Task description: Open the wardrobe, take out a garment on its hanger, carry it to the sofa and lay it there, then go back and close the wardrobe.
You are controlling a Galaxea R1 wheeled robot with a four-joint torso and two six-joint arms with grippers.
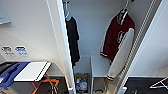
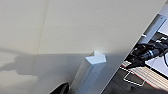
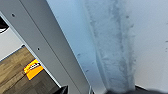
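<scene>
Wardrobe (image 1: 100,27) was open, both doors swung wide. Jacket (image 1: 117,40) hung inside at the right on its hanger (image 1: 124,11), one white sleeve drooping low by the right door edge. Black tee (image 1: 73,40) hung at the left. Count: 2 garments, 2 hangers. Grippers: both open; fingers not resolvable in the wrist cams. Risks, imo: sleeve snags on the door edge on pull-out; hook slips off the rail and the jacket drops; wrong garment grabbed.
</scene>
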